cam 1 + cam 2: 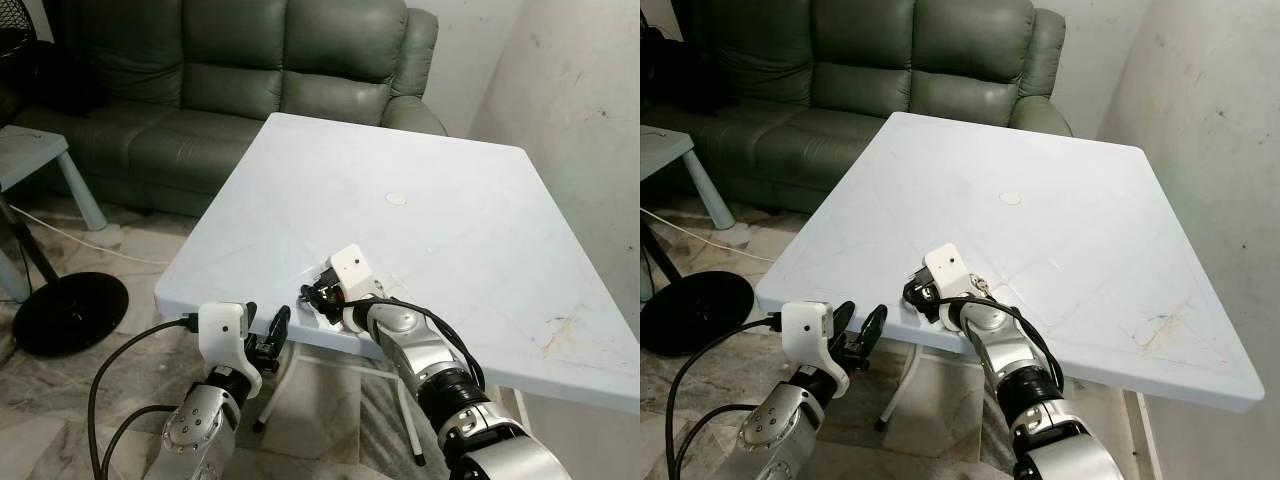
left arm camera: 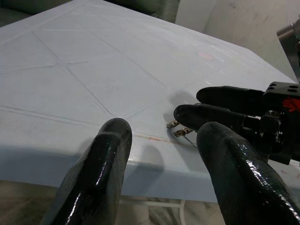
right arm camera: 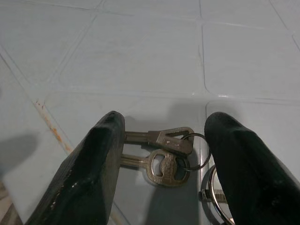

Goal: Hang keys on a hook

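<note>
Keys (image 3: 166, 157) are straddled by the right gripper's (image 3: 161, 164) parted jaws, seemingly untouched, near the table's (image 1: 450, 220) near edge. Left gripper (image 1: 262, 335): jaws apart.

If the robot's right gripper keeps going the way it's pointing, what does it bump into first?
Most likely the keys. The right gripper is open and points down at them, one finger on either side, with the white table right underneath. How far it is above them is hard to judge.
</note>
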Robot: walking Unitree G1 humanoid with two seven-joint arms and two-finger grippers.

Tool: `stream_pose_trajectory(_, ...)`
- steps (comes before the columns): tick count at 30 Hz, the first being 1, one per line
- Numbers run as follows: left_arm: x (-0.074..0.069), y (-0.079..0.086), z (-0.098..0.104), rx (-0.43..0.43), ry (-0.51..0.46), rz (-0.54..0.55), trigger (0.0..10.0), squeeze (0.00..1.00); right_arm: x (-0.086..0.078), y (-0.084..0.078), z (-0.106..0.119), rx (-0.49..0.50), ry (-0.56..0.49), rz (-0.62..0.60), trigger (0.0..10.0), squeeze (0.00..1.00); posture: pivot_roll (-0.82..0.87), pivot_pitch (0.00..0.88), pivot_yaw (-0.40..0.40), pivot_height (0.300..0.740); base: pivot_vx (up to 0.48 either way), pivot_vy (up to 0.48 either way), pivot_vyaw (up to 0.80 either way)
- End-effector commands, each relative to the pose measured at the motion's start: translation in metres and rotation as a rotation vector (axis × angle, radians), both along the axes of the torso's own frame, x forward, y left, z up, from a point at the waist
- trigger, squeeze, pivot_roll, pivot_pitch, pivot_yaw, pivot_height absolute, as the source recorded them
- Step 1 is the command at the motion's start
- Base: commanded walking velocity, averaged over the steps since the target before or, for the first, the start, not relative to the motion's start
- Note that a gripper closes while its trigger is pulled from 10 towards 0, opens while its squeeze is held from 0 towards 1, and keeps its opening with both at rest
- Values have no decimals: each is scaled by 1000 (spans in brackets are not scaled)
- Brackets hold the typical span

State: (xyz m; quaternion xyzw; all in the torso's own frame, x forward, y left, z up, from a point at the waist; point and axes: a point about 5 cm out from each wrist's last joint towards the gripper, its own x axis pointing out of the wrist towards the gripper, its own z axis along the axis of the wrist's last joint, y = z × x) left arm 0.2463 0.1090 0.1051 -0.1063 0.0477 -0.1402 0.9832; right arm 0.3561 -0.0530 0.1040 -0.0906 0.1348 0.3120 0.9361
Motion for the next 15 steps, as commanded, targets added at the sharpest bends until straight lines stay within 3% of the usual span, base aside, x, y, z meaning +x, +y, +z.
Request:
stream_pose_trajectory(1, -1, -2, 3, 3, -6, -3, 10000, 0, 3, 1, 4, -10, -2, -4, 10000, 0, 323, 58, -108, 736, 0, 0, 0)
stream_pose_trajectory(15, -1, -3, 3, -2, -6, 2, 10000, 0, 8, -2, 6, -9, 33, -62, 10000, 0, 325, 58, -112, 736, 0, 0, 0)
